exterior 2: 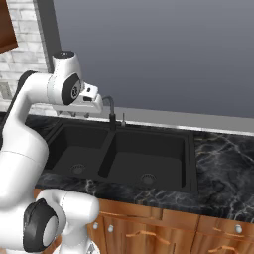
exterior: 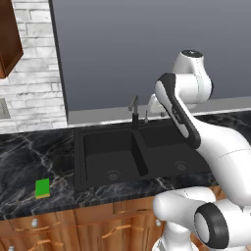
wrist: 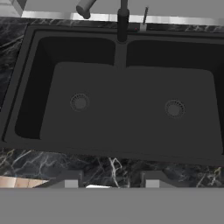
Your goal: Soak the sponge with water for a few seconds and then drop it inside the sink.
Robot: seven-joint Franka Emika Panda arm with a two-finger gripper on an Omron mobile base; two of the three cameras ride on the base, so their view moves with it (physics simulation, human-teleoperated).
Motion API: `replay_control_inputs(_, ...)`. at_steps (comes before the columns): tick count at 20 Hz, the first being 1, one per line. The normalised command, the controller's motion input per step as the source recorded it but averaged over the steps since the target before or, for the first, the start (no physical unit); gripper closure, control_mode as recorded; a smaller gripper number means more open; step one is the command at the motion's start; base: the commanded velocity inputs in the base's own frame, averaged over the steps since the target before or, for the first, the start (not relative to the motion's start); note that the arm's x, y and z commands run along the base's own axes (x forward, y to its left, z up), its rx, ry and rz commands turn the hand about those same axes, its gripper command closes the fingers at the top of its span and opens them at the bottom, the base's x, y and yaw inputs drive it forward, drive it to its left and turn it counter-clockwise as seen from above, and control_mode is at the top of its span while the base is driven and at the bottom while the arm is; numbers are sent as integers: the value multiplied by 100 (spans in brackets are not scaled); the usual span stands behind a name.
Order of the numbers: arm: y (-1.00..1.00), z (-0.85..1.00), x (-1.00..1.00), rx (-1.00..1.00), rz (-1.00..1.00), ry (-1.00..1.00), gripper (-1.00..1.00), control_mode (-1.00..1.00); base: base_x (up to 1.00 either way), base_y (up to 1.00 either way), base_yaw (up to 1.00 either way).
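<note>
The green sponge lies flat on the black marble counter, left of the sink and near the front edge. The black double-basin sink holds nothing in either basin. Its dark faucet stands at the back, above the divider. My gripper hangs high over the sink's front, looking down into it and far from the sponge. Its fingertips stand apart with nothing between them. The water is out of view.
Marble counter runs along both sides of the sink. Wooden drawers sit below the front edge. A grey window panel and a brick wall rise behind, with a wall cabinet at the upper left.
</note>
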Motion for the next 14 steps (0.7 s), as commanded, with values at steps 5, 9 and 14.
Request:
replay_control_inputs(5, -3, 0, 0, 0, 0, 0, -100, -100, 0, 0, 0)
replay_control_inputs(9, -5, 0, 0, 0, 0, 0, -100, -100, 0, 0, 0)
replay_control_inputs(14, -2, 0, 0, 0, 0, 0, -100, -100, 0, 0, 0)
